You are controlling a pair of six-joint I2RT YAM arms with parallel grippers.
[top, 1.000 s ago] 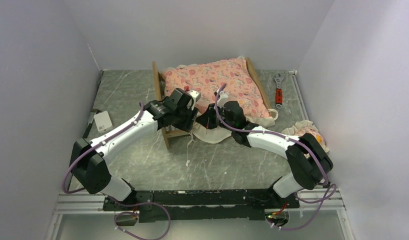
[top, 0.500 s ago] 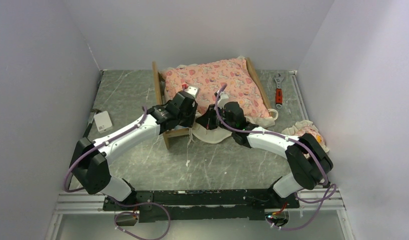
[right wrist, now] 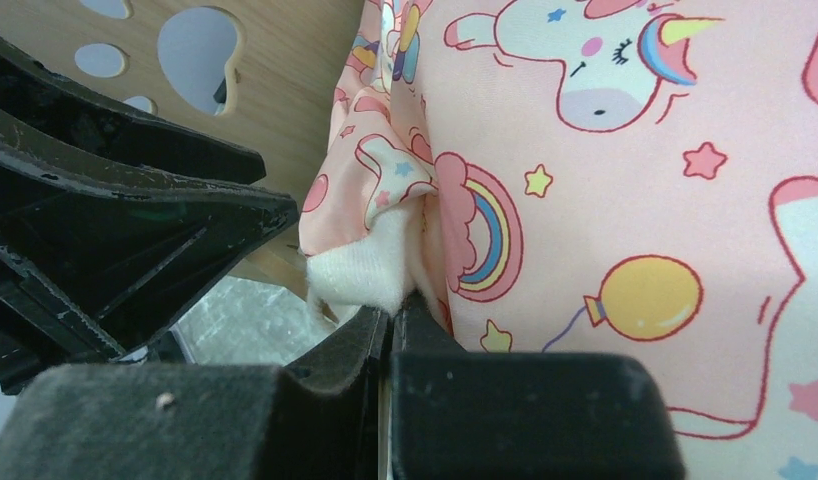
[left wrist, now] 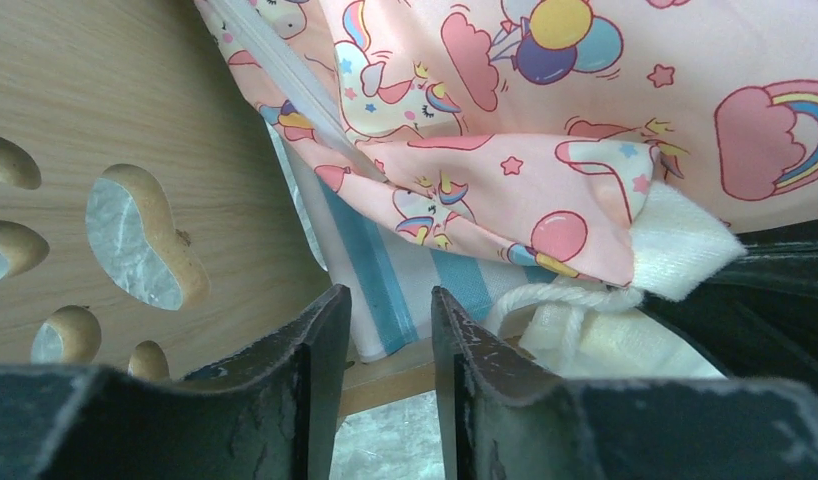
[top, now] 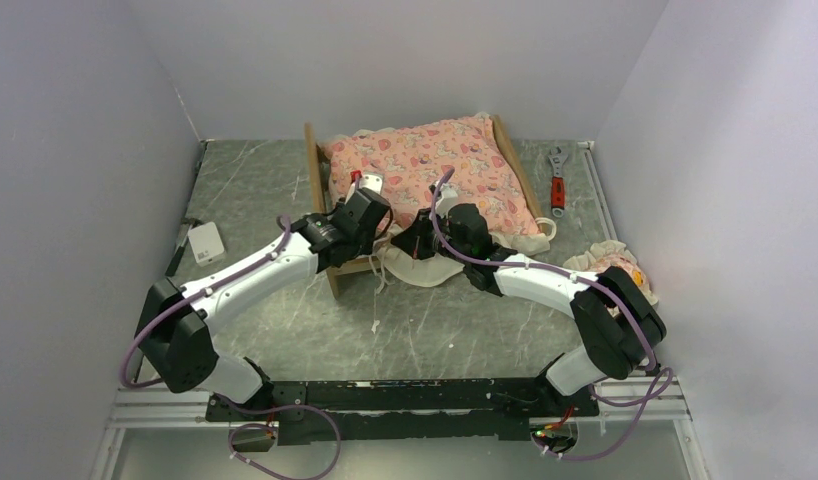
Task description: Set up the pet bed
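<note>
Two wrist views supply what the overhead cannot. My right gripper (right wrist: 390, 322) is clamped on the white-edged corner of the pink mattress (right wrist: 605, 150). My left gripper (left wrist: 390, 320) stands slightly parted and empty before the blue-striped base (left wrist: 370, 265). Overhead, the pet bed (top: 316, 180) sits at upper centre. Since half a second ago the left gripper has shifted slightly up-left; the right gripper has not moved.

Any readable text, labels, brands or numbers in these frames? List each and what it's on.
No readable text in any view.
pink mattress: cartoon pictures only, no words.
pet bed: paw cutout in the headboard, no lettering.
white box: any label too small to read.
wrench: any marking too small to read.
</note>
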